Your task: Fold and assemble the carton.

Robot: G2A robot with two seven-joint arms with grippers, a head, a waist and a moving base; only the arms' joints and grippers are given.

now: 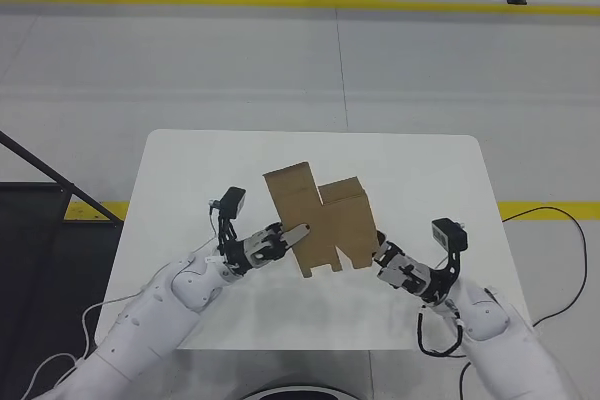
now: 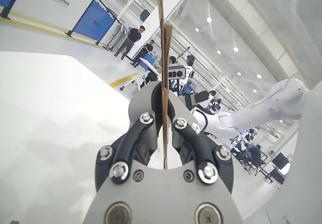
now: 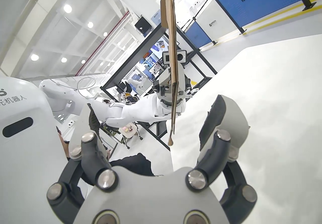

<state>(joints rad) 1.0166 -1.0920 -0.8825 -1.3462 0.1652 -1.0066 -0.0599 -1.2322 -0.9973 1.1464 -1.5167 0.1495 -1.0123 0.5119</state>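
A white table [image 1: 180,170] is seen from above, with rounded corners. Over its middle, somewhat nearer the front edge, the carton [image 1: 325,225] is held: brown, still flattened, with 2 panels side by side, the left one reaching farther toward the back edge. From both wrist views it is seen edge-on as a thin sheet [image 2: 161,33] [image 3: 172,59]. No part of it is touching the table.

The carton's left edge is clamped by the left gripper [image 1: 298,232], whose jaws are closed tightly on the cardboard [image 2: 163,99], 1 finger on each face. The right gripper [image 1: 383,256] is placed just beside the carton's right front corner, jaws spread wide [image 3: 154,111] and nothing held between them; the carton's edge is left short of its pads.
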